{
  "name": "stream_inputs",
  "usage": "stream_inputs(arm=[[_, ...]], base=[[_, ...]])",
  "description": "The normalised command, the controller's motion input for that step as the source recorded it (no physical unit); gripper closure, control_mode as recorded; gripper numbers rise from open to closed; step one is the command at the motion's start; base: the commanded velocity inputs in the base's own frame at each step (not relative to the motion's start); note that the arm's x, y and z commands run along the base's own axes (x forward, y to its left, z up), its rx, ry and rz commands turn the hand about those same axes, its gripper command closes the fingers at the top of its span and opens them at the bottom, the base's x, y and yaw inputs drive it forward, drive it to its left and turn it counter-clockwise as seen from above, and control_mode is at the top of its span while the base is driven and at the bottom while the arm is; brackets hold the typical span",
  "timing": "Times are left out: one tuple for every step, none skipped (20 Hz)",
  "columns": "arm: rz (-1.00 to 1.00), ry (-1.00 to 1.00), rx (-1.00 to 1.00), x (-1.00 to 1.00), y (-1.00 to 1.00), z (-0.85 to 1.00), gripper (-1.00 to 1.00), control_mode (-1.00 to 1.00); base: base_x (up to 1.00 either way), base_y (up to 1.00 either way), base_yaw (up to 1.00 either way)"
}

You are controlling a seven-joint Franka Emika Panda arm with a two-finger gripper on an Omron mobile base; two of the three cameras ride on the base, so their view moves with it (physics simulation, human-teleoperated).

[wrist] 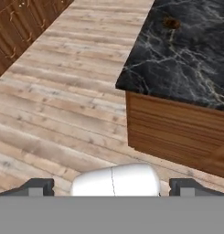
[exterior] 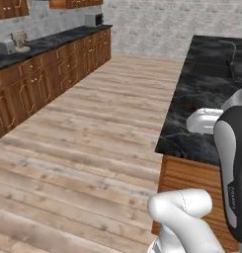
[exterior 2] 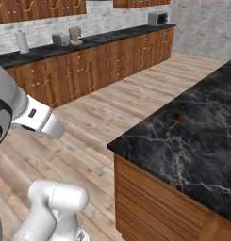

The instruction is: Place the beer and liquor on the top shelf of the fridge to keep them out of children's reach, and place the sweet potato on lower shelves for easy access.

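Note:
A small dark reddish-brown lump, the sweet potato, lies on the black marble island counter, some way in from its near corner. In the hand view the sweet potato sits near the top, far ahead of my gripper. The two dark fingertips stand wide apart with nothing between them, so the gripper is open, hovering over the wood floor short of the island's corner. The beer, the liquor and the fridge with its top shelf are out of view.
The island has a wood-brown side panel and a faucet at its far end. Brown cabinets under a dark counter line the far wall, carrying a microwave and small appliances. Open plank floor lies between.

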Motion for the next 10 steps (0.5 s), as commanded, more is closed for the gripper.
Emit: stream_inputs(arm=[[0.0,0.0,0.0,0.0,0.0,0.0,-1.0,1.0],[0.0,0.0,0.0,0.0,0.0,0.0,-1.0,1.0],[0.0,0.0,0.0,0.0,0.0,0.0,-1.0,1.0],[0.0,0.0,0.0,0.0,0.0,0.0,-1.0,1.0],[0.0,0.0,0.0,0.0,0.0,0.0,-1.0,1.0],[0.0,0.0,0.0,0.0,0.0,0.0,-1.0,1.0],[0.0,0.0,0.0,0.0,0.0,0.0,-1.0,1.0],[0.0,0.0,0.0,0.0,0.0,0.0,-1.0,1.0],[0.0,0.0,0.0,0.0,0.0,0.0,-1.0,1.0],[0.0,0.0,0.0,0.0,0.0,0.0,-1.0,1.0]], base=[[0.0,0.93,-0.6],[0.0,1.0,-0.57],[0.0,1.0,-0.55],[0.0,1.0,-0.53],[0.0,1.0,-0.52],[0.0,1.0,-0.51],[0.01,1.0,-0.49],[0.05,1.0,-0.49],[0.08,1.0,-0.49],[0.11,1.0,-0.49]])
